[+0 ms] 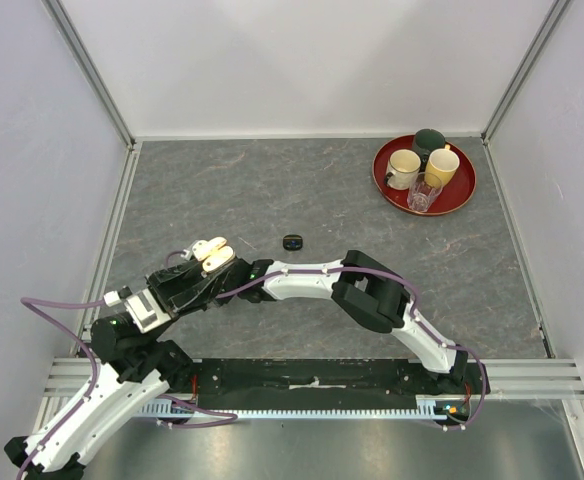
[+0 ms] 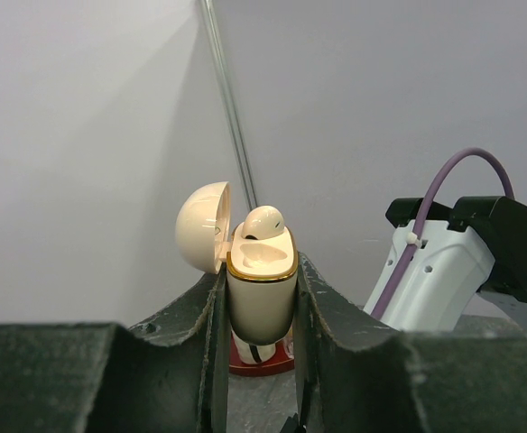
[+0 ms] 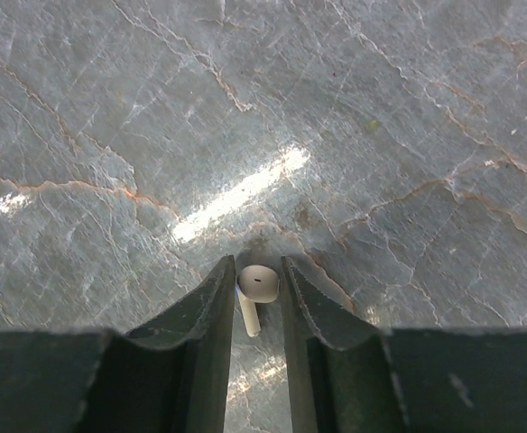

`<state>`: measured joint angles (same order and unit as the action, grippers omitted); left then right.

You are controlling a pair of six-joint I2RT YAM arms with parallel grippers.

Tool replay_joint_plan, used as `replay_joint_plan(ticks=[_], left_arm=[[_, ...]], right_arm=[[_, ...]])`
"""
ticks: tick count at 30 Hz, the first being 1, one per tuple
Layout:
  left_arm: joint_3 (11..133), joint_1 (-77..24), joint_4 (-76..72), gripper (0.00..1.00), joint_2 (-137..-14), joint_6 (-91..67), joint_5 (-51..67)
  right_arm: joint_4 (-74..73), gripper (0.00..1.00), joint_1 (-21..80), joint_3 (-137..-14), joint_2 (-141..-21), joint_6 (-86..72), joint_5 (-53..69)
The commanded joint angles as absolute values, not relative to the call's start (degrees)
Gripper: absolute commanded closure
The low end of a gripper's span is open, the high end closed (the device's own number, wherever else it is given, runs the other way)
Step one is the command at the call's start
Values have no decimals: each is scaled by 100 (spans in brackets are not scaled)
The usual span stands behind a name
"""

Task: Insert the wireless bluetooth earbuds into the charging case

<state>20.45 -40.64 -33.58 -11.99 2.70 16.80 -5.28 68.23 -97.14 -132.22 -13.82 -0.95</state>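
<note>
LEFT: left arm (image 1: 92,400) reaching up-right from its base; left gripper (image 2: 259,280) jaws clamped on cream charging case (image 2: 262,307) | RIGHT: right arm (image 1: 372,300) elbow bent, stretched leftward; wrist tipped downward; right gripper (image 3: 257,293) jaws part open around white earbud (image 3: 260,283)

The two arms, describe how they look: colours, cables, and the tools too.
The left arm and right arm are white shell links joined by black housings. A thin purple cable loops along each. The left tool and right tool each have two dark matte fingers with curved inner faces.
</note>
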Motion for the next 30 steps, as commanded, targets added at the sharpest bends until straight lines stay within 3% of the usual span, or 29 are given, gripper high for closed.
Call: replay_joint_plan(ticks=[1,6,9,13,30], left_arm=[[2030,-4087,-3604,98,-1239,193,1652],[2013,-4087,-3586,98,-1204,176,1644],[2004,-4087,-3568,98,-1187,167,1626],[1986,-4087,-3577,98,-1204,167,1617],[1960,-4087,-3577,98,-1187,167,1582]], right_arm=[[-747,68,6882,-9879,-13526,-1494,-44],[-782,70,6882,-9774,-13465,-1468,-36],[-782,61,6882,-9668,-13404,-1433,-26],[-782,59,6882,-9580,-13307,-1389,-44],[-879,60,6899,-9422,-13183,-1195,-290]])
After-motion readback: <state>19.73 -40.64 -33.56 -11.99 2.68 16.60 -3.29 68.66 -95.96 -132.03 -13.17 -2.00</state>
